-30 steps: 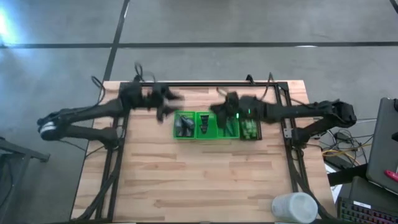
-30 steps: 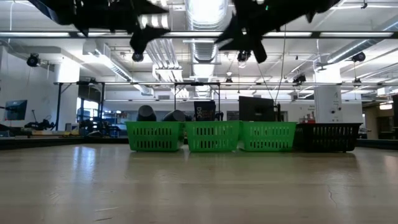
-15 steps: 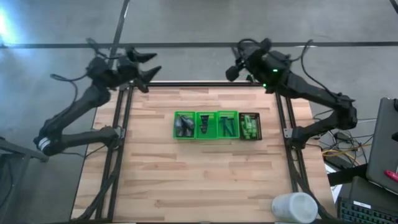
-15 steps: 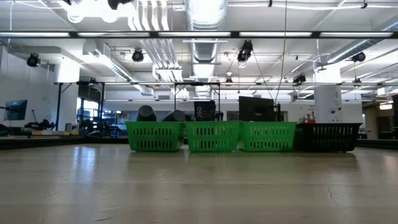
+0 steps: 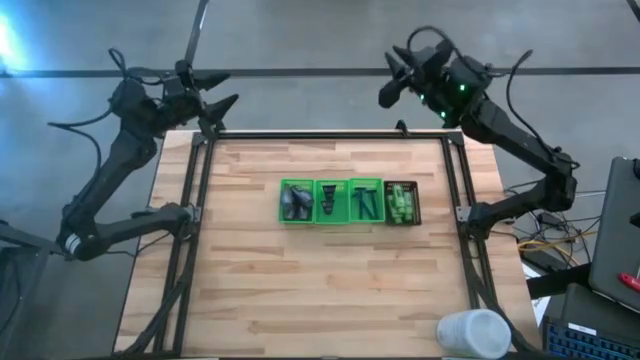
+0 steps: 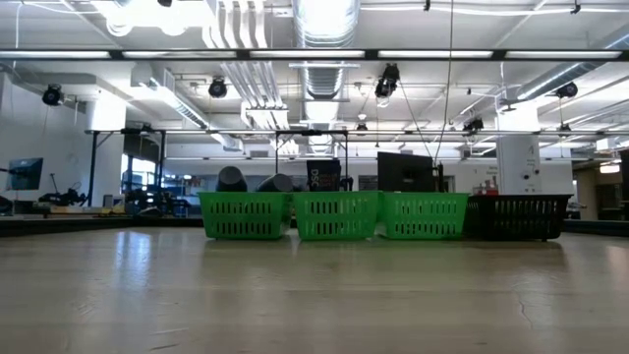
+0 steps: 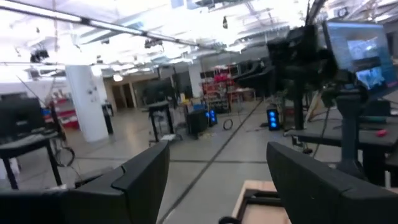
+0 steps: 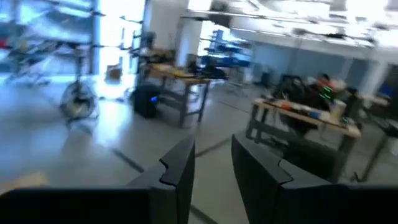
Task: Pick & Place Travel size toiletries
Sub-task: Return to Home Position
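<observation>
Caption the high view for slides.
Left arm and right arm raised past the table's far edge, jaws empty; toiletries sorted in green tray and black bin.

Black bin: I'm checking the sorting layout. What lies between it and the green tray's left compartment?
The high view shows the middle compartment and right compartment there, side by side, each holding dark toiletries.

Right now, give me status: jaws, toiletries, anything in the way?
Left gripper and right gripper off the table, past its upper edge in high view, jaws open, empty. Toiletries sit in green tray and black bin. Nothing in the way.
</observation>
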